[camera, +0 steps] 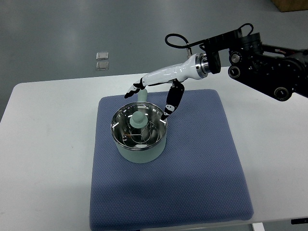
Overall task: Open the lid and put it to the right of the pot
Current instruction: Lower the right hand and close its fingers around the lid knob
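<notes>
Right hand (153, 98), fingers spread, hovers behind the pot (139, 134); a misaligned grasp could miss the lid (138, 126) knob.

1. Bright, even overhead light; no harsh shadows.
2. Soft shadow under the pot (139, 134) on the blue mat (192, 178).
3. Glare streaks on the glass lid (138, 126) and white counter (48, 144).
4. Focus sharp overall, floor (72, 33) slightly soft.

Right arm (262, 65): black jointed links, round silver-ringed bolt heads on housings. Black cable (179, 41) loops over wrist. Silver metal collar (208, 65) joins arm to right hand (161, 84). Hand shell glossy white, tapered; fingers (171, 103) black with small white patches, possibly joint covers.
</notes>
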`<state>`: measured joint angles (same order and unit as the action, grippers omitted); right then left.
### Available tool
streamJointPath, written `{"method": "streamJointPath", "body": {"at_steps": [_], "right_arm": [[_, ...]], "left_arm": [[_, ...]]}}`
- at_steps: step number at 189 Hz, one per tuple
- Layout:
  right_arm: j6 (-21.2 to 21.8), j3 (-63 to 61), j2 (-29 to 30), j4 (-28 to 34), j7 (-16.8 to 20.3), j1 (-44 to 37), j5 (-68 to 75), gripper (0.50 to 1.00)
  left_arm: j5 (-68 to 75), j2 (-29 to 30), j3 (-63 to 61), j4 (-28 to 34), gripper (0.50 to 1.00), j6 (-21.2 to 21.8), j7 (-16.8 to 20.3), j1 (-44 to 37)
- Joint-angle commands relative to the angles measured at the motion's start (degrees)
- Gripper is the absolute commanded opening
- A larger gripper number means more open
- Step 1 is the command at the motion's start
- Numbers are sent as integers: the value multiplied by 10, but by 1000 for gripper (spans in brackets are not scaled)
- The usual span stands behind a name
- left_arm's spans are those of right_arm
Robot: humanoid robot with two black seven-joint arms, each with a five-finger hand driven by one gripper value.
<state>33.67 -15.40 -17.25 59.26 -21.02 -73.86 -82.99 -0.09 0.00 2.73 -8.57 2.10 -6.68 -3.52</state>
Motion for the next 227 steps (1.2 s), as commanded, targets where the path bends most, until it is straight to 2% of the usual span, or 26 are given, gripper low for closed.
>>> {"method": "streamJointPath", "body": {"at_steps": [1, 48, 107, 150, 191, 227], "right_arm": [[-3, 41, 24, -4, 4, -44, -9, 932], [-4, 96, 83, -46, 11, -83, -17, 932], [-14, 101, 82, -67, 11, -74, -26, 924], [-15, 97, 81, -67, 10, -73, -23, 897], [-16, 94, 82, -67, 10, -59, -22, 836], [-28, 93, 82, -67, 10, -46, -22, 834]], "left_arm": [[0, 0, 0, -1, 1000, -1, 0, 0], [0, 0, 0, -2, 1000, -1, 0, 0], [0, 0, 0, -3, 1000, -1, 0, 0], [0, 0, 0, -2, 1000, -1, 0, 0], [0, 0, 0, -1, 1000, -1, 0, 0], [0, 0, 0, -2, 1000, -1, 0, 0]]}}
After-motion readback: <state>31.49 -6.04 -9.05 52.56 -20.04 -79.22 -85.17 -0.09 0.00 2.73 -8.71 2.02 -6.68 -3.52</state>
